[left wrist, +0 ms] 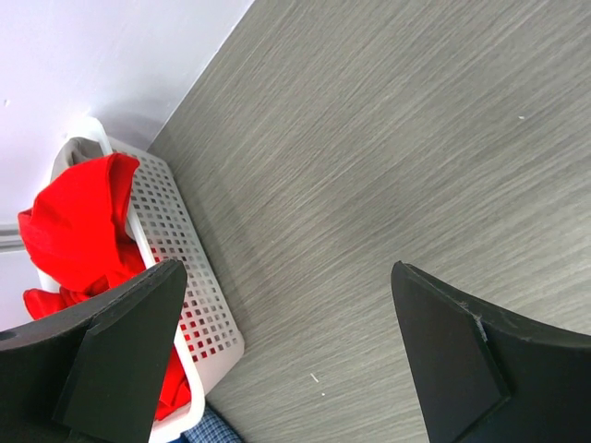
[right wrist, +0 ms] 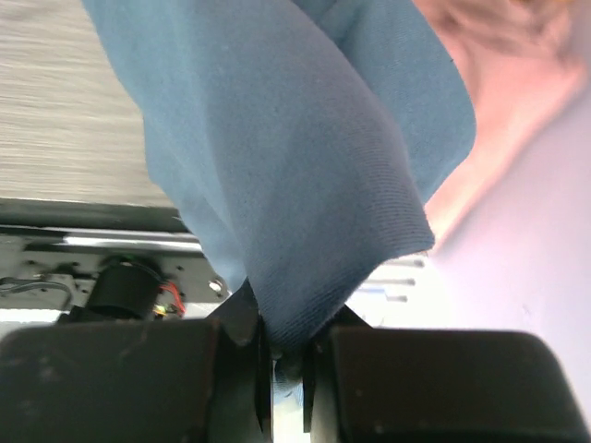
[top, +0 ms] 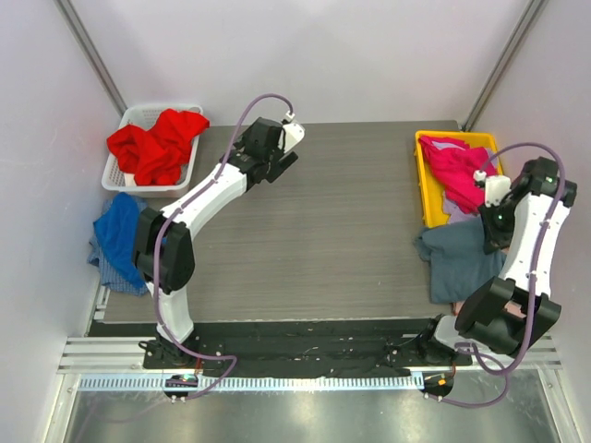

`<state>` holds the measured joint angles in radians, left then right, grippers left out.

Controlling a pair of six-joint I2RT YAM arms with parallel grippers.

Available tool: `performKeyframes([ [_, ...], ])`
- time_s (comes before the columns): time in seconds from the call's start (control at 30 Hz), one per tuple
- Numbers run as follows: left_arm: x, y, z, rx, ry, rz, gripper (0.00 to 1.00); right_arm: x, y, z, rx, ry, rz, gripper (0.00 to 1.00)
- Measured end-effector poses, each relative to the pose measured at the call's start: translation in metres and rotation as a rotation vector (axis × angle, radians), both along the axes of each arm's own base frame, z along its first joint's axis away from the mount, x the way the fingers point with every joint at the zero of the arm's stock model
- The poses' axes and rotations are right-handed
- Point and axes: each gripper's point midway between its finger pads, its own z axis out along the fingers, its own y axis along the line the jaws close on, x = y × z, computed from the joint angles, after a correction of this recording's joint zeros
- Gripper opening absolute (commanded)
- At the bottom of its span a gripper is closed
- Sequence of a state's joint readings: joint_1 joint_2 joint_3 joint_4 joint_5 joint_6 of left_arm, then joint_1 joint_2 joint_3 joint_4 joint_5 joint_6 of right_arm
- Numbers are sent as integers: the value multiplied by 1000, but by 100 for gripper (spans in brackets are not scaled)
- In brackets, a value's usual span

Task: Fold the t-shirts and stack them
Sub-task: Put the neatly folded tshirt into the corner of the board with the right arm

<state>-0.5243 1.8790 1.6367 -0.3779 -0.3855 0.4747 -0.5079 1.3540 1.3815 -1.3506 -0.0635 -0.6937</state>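
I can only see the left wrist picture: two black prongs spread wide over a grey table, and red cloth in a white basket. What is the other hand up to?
Observer: The right hand is shut on a fold of the slate blue-grey t-shirt.
Operator: Is the whole shirt lifted?
Observer: Yes. It hangs crumpled over the right side of the table, close to that arm's base.
Operator: Anything beside it?
Observer: A yellow bin stands just behind it, with a magenta t-shirt bunched inside.
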Motion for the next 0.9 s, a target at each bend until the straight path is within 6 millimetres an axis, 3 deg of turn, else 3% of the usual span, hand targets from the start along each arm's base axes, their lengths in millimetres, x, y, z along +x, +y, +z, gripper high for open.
performKeyframes([
  [0.2,-8,-2,0,2,5,-12,98,-32,-42,2,-59,32,-107,1],
  [0.5,-13,-2,-12,14,30,-18,99,-64,-69,-6,-85,110,-160,1],
  [0.67,-14,-3,-12,13,31,-22,98,-71,-80,-16,-86,162,-167,1],
  [0.9,-15,-5,-13,12,34,-28,98,-67,-99,-33,-89,208,-177,1],
])
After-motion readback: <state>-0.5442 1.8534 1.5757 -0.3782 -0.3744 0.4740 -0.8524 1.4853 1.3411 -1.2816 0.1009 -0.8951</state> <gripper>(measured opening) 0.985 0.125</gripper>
